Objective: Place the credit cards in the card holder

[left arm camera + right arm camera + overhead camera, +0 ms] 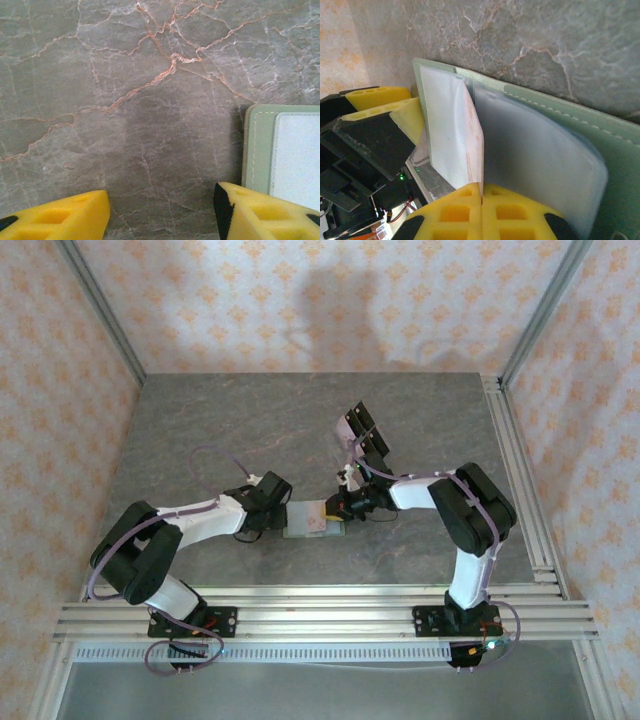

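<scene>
My right gripper (481, 192) clenched a pinkish card (474, 145) entering the card holder (555, 117); left gripper (162, 212) stood released; black cards (362, 436) were not yet inserted.

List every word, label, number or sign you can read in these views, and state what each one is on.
No text can be read anywhere.
card holder: plain green cover and clear pockets, no lettering.
pinkish card pinched in the right claw: seen at a steep angle, no print to make out.
black cards farther back on the table: too small to read.
wallpaper: ornament pattern only, no words.
</scene>
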Controlling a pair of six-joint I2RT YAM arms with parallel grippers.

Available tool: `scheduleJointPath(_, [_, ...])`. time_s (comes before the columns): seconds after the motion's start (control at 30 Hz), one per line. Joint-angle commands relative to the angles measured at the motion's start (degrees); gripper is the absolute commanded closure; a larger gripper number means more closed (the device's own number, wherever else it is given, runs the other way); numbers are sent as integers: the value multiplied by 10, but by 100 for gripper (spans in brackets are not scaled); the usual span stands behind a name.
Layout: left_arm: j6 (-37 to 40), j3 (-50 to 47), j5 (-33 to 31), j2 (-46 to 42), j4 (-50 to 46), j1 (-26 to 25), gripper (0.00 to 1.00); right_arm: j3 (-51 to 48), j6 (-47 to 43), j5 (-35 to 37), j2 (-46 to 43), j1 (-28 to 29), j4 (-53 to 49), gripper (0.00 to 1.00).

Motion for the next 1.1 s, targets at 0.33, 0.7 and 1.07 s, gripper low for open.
scheduleJointPath(0.33, [0,2,-39,18,-28,-15,40,-25,22,-15,25,4,68,100])
scheduleJointPath(0.7, [-3,8,-59,-44,-33,-16,39,-19,-11,-12,18,3,3,100])
scheduleJointPath(1.07, [3,8,-33,-27,15,-29,38,-9,-31,-8,20,4,-35,100])
